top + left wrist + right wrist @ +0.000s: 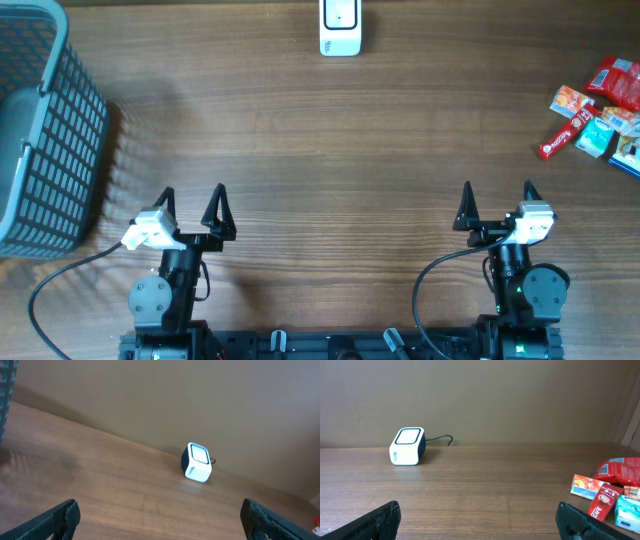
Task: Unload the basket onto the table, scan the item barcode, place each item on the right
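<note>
A white box-shaped barcode scanner (340,27) stands at the table's far edge, also in the left wrist view as the scanner (197,462) and in the right wrist view as the scanner (407,446). Several snack packets (600,120) lie in a heap at the far right; the same packets (612,492) show in the right wrist view. My left gripper (192,210) rests open near the front left, nothing between its fingers. At the front right my right gripper (497,204) is open and empty as well. Both are far from the scanner.
A grey mesh basket (45,130) stands at the left edge of the wooden table. A cable runs from the back of the scanner toward the wall. Black cables loop by each arm's base at the front edge.
</note>
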Action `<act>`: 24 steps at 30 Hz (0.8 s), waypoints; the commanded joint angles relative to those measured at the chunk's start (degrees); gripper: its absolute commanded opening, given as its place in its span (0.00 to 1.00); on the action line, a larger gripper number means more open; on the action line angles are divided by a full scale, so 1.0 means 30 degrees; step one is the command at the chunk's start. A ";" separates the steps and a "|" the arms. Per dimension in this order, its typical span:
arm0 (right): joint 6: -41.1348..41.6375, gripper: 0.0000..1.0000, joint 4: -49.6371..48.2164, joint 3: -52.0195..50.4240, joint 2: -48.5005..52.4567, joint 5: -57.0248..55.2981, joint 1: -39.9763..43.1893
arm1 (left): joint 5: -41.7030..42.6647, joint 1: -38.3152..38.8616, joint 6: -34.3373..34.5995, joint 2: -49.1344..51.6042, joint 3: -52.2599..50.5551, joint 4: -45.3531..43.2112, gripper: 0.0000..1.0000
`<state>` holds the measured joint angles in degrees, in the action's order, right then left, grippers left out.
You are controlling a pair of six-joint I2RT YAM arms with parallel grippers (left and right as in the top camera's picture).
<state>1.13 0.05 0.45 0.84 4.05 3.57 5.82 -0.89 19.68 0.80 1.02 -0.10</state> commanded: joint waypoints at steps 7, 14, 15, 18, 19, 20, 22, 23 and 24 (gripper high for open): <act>-0.0328 1.00 -0.0073 -0.0058 -0.0211 0.0087 0.0080 | -0.0546 -0.0131 -0.0007 -0.0211 -0.0226 0.1464 1.00; -0.0328 1.00 -0.0073 -0.0058 -0.0211 0.0087 0.0080 | -0.0532 -0.0131 -0.2098 -0.0211 -0.0226 0.1464 1.00; -0.0328 1.00 -0.0073 -0.0058 -0.0211 0.0087 0.0080 | -0.0495 -0.0117 -0.2390 -0.0211 -0.0226 0.1464 1.00; -0.0321 0.99 -0.0073 -0.0058 -0.0211 0.0087 0.0080 | -0.0459 0.0102 -0.3614 -0.0211 -0.0226 0.1472 1.00; -0.0321 1.00 -0.0073 -0.0058 -0.0211 0.0087 0.0080 | -0.0452 0.0182 -0.4036 -0.0211 -0.0226 0.1472 1.00; -0.0321 1.00 -0.0073 -0.0058 -0.0211 0.0087 0.0080 | -0.0452 0.0277 -0.4335 -0.0211 -0.0226 0.1479 1.00; -0.0328 1.00 -0.0073 -0.0058 -0.0211 0.0087 0.0080 | -0.0459 0.0430 -0.4765 -0.0211 -0.0226 0.1486 1.00; -0.0328 1.00 -0.0073 -0.0058 -0.0211 0.0087 0.0080 | -0.0459 0.0466 -0.4983 -0.0211 -0.0226 0.1486 1.00; -0.0321 1.00 -0.0073 -0.0058 -0.0211 0.0087 0.0080 | -0.0481 0.0488 -0.5042 -0.0211 -0.0226 0.1486 1.00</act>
<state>1.15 0.03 0.45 0.84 4.05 3.57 4.97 -0.10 9.39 0.78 0.69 3.90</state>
